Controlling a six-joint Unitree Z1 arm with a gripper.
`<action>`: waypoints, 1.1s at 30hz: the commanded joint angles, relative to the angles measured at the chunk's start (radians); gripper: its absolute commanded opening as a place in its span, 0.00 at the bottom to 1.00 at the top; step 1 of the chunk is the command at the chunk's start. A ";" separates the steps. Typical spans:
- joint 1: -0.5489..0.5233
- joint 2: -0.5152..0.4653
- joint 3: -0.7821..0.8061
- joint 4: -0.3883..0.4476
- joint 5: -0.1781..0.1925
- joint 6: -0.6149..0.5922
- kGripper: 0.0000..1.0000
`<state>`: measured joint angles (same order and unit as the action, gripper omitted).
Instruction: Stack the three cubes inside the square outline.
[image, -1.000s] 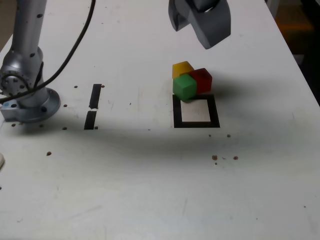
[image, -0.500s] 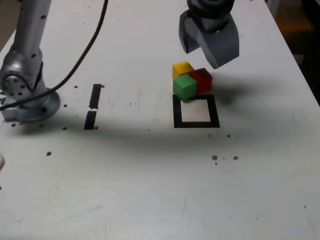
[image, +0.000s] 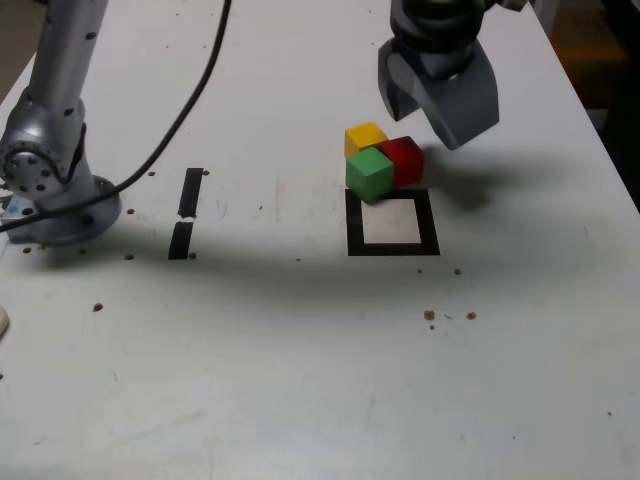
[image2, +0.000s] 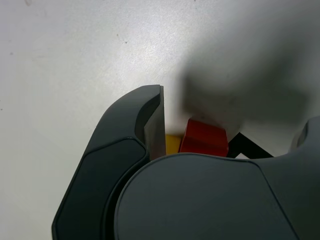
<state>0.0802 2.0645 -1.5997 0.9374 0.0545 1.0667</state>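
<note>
**Open hand above a tight cluster of three blocks**

The grey two-fingered hand (image: 440, 100) hangs over the white counter (image: 300, 350) with its jaws spread wide and nothing between them. Just below it sit the three small matte cubes, bunched together and touching: the yellow cube (image: 364, 137) farthest from the camera, the red cube (image: 404, 160) on the exterior view's right, the green cube (image: 369, 173) nearest. They lie at the far edge of the square outline of black tape (image: 352, 225); the green one overlaps the tape's far corner, and the white patch inside the frame is bare. The wrist view shows the red cube and a sliver of yellow between the jaws.

The cubes look light, rigid and not slippery, so a pinch across two opposite flat faces should hold. The trouble is crowding: each cube has neighbours pressed against it, and the fingers are far bulkier than any block, so a closing jaw would likely shove the others. The red cube's outer face on the exterior view's right looks the freest approach.

Elsewhere are two short black tape strips (image: 187, 213), the arm's metal base (image: 50, 190) with its black cable (image: 180, 110), and scattered brown specks (image: 430, 315), all well clear.
</note>
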 joint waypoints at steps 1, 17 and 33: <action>0.002 0.013 0.001 -0.010 -0.003 0.004 1.00; 0.011 0.039 -0.008 0.128 -0.087 0.006 1.00; 0.003 0.036 0.001 0.158 -0.135 -0.025 1.00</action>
<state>0.0856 2.1104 -1.5937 1.0998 -0.0862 1.0479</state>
